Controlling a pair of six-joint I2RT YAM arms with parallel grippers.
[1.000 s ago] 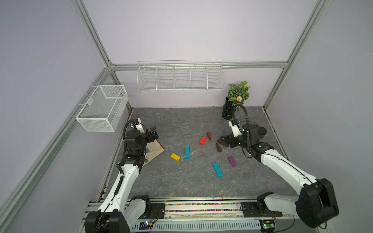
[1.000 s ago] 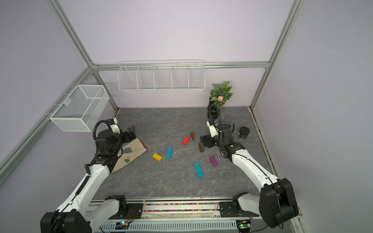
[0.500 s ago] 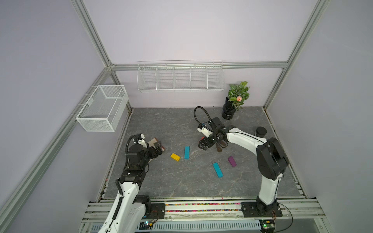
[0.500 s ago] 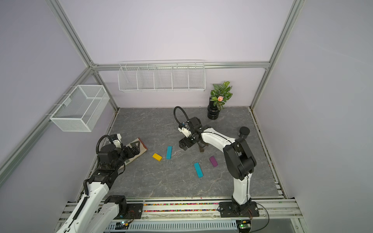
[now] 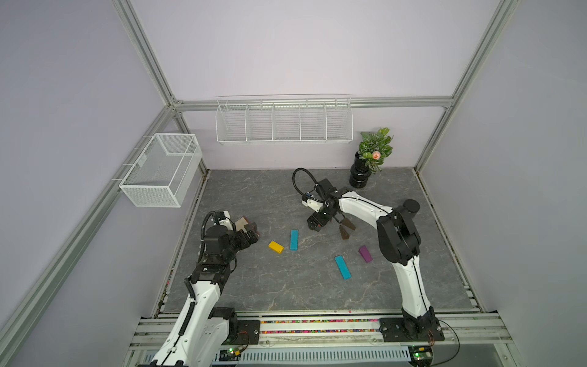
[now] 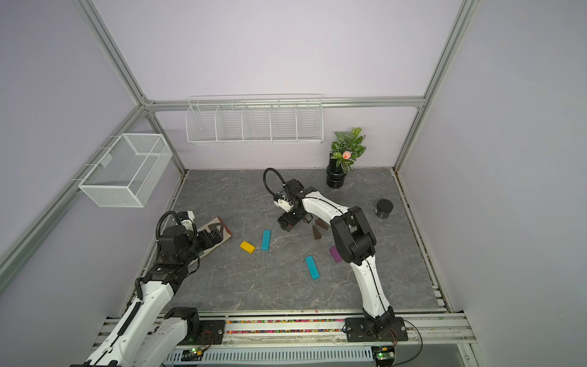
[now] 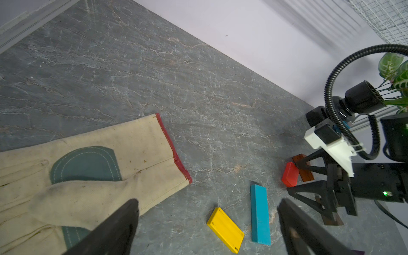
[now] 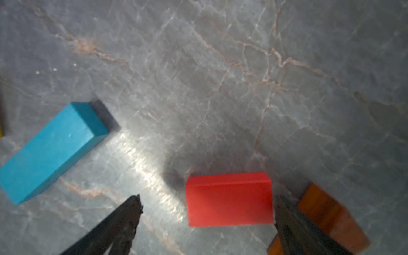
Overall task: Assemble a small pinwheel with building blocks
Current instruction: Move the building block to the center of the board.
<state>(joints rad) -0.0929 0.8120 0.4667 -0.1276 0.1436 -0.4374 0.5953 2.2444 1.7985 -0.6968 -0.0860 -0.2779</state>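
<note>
Right gripper [image 8: 207, 198]: jaws spread wide, straddling small red rectangular block [image 8: 228, 198], which lies flat on grey marbled tabletop [image 8: 220, 88]. Brown wooden wedge [image 8: 320, 212] just beside it.
Left gripper [image 7: 208, 202]: spread, empty, by beige fabric glove [image 7: 110, 141].
Short yellow block [image 5: 275, 247], long teal bar [image 5: 294, 240], second teal bar [image 5: 342, 267] and purple wedge [image 5: 365, 253] lie separate, unassembled.

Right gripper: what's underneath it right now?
The red block lies on the table between the right gripper's open fingers. A brown wedge beside it is partly covered by one finger. In both top views the gripper mostly covers the block.
</note>
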